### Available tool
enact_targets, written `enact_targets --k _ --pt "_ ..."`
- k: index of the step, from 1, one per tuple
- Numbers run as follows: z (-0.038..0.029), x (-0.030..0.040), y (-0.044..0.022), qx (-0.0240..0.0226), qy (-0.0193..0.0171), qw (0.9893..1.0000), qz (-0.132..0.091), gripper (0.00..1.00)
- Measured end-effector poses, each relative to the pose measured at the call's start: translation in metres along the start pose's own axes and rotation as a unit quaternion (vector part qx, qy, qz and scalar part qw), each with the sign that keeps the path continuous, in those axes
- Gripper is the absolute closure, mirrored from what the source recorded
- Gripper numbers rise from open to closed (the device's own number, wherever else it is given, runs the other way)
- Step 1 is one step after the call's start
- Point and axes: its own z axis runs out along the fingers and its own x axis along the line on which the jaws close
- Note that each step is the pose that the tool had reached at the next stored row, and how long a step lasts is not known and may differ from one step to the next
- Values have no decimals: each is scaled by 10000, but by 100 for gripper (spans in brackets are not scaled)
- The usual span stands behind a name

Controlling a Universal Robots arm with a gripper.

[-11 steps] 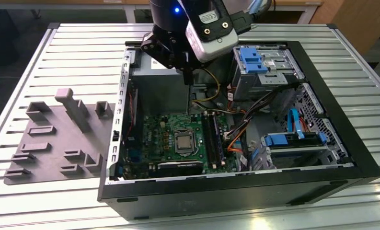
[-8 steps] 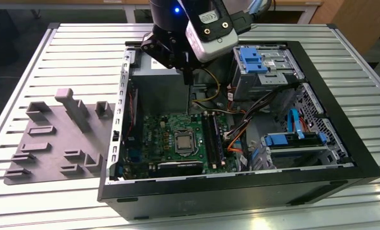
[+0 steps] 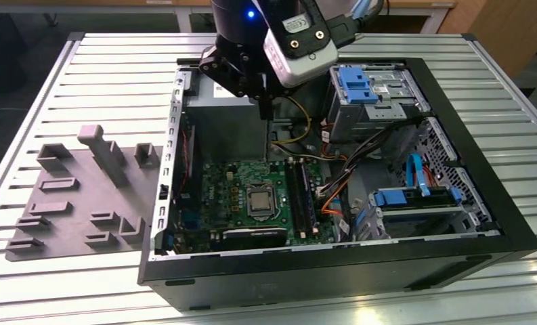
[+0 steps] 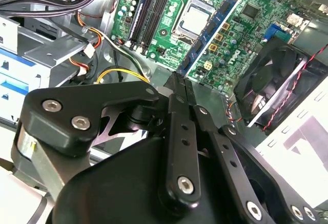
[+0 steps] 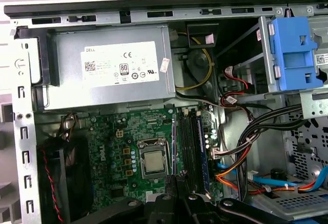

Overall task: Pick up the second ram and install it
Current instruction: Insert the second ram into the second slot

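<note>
Inside the open computer case (image 3: 340, 261) lies the green motherboard (image 3: 223, 196). One long dark stick stands in its slots next to the processor, seen in both wrist views (image 5: 190, 147) (image 4: 156, 6). The second ram is in my gripper. My gripper (image 3: 265, 110) hangs above the case, over the edge of the grey power-supply box (image 3: 219, 125) and well above the stick in the slots. Its fingers (image 4: 178, 80) are closed on the thin ram stick, and their tips also show in the first wrist view (image 5: 177, 183).
A grey fixture (image 3: 78, 196) with upright holders lies on the slatted table at the exterior view's left. Blue drive caddies (image 3: 359, 84), orange and black cables (image 3: 336, 196) and a black fan (image 4: 277, 80) crowd the case around the board.
</note>
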Motion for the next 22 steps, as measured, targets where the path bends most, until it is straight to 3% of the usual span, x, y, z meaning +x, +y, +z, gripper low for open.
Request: enact_targets --k 22 --pt "29 -18 1 -13 8 9999 -113 88"
